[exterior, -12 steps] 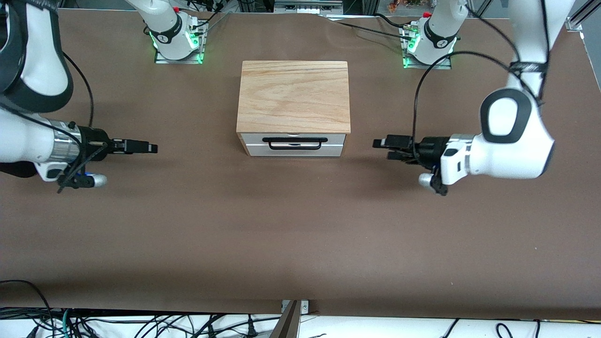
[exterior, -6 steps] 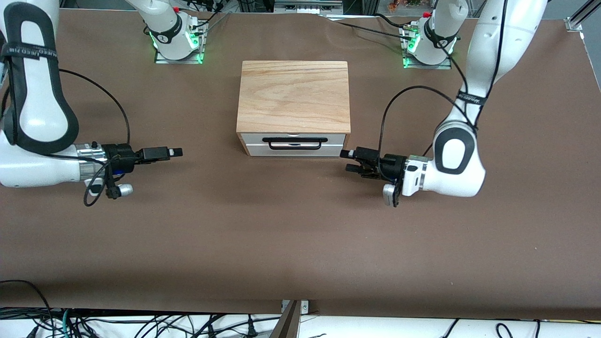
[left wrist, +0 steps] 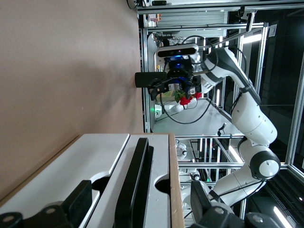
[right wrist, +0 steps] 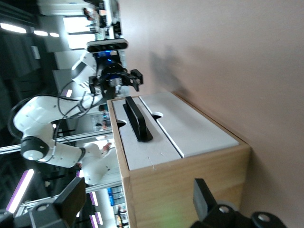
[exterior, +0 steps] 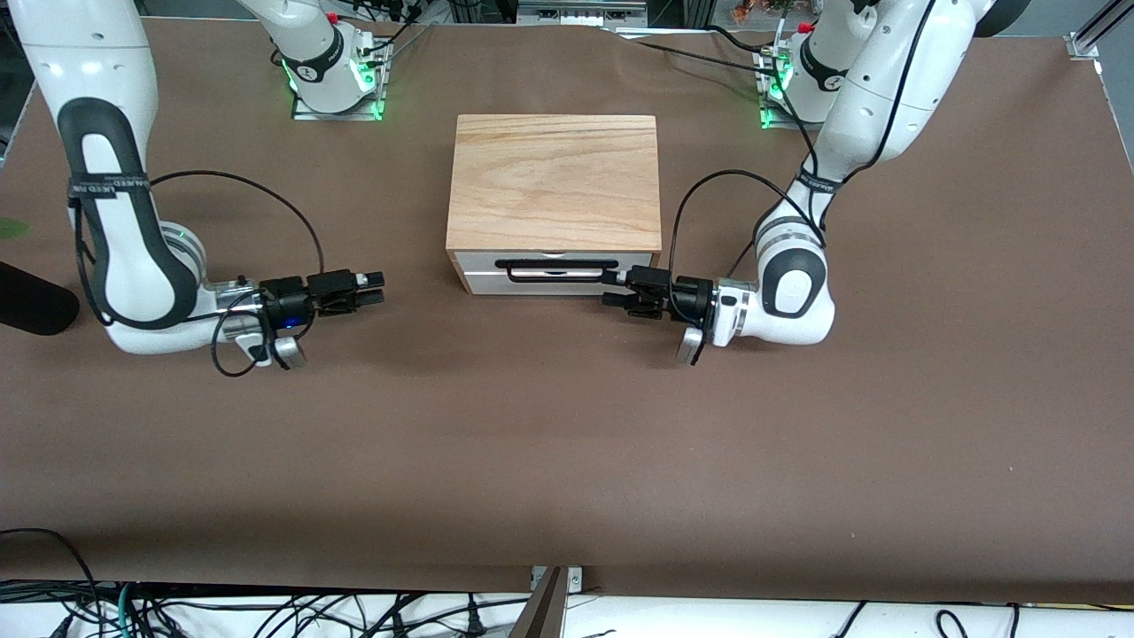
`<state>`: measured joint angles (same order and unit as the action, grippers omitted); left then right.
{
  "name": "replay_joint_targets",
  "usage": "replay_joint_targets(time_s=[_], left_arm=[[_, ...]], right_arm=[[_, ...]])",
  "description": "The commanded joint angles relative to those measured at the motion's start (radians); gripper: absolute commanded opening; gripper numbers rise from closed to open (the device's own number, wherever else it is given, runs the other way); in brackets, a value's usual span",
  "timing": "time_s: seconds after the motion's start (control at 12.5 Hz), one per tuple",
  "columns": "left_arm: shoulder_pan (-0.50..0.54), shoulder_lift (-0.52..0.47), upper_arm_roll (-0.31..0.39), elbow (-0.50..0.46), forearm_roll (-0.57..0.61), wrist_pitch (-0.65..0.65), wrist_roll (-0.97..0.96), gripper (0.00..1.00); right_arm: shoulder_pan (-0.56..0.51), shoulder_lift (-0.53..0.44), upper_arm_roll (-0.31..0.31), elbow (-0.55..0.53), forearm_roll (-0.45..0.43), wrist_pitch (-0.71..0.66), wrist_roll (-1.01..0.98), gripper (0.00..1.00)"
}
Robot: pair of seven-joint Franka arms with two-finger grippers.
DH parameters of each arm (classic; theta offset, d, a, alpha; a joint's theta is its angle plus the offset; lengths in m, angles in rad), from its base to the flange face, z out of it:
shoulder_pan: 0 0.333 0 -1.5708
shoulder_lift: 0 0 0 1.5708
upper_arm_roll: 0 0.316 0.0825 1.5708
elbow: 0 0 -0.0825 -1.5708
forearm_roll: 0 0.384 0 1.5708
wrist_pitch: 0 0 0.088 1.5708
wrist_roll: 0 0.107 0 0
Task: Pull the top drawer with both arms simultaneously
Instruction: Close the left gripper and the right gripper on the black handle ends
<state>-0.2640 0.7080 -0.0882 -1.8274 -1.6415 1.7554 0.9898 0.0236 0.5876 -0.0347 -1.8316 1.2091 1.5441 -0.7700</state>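
Both arms have swung in low over the surface [exterior: 567,443]. The left tool [exterior: 617,288] now sits spread open at the handle's end. The right tool [exterior: 376,290], open and empty, has closed in but stays well apart. The top drawer [exterior: 554,275] remains shut, mid-surface toward the bases' edge.

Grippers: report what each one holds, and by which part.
Nothing is held. The left gripper is open at the drawer handle's end; the right gripper is open beside the box.

the front view looks down from high across the table [exterior: 567,461], facing both bases. each wrist view looks along its own open fingers, close to the top drawer [left wrist: 102,164] [right wrist: 159,135], and shows the other arm's gripper farther off.
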Motion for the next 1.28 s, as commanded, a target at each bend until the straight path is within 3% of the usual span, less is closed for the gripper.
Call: replay_joint_targets(time_s=[0.0,0.16,0.4,0.72,0.8,1.04,1.2], left_arm=[[-0.001,-0.022,-0.019,-0.044,-0.038,-0.001,0.04,0.61],[-0.003,-0.022,-0.025,-0.062,-0.052,-0.001,0.04,0.59],[-0.003,-0.022,-0.028,-0.061,-0.054,-0.001,0.04,0.39],[-0.003,-0.009,-0.028,-0.053,-0.054,-0.008,0.036,0.32],[-0.001,-0.007,-0.028,-0.052,-0.054,-0.008,0.035,0.25],[0.0,-0.007,-0.028,-0.049,-0.054,-0.008,0.032,0.0],[-0.001,-0.007,-0.028,-0.047,-0.054,-0.008,0.032,0.0]], right_arm=[[0.06,-0.003,0.004,-0.081,0.146,0.008,-0.099,1.0],[0.107,0.015,0.004,-0.095,0.217,0.014,-0.162,1.0],[0.162,0.037,0.004,-0.094,0.303,0.033,-0.213,1.0],[0.266,0.089,0.004,-0.087,0.469,0.102,-0.327,1.0],[0.285,0.109,0.003,-0.083,0.505,0.106,-0.35,1.0],[0.311,0.12,0.002,-0.08,0.54,0.129,-0.368,1.0],[0.312,0.118,0.002,-0.08,0.54,0.128,-0.368,0.99]])
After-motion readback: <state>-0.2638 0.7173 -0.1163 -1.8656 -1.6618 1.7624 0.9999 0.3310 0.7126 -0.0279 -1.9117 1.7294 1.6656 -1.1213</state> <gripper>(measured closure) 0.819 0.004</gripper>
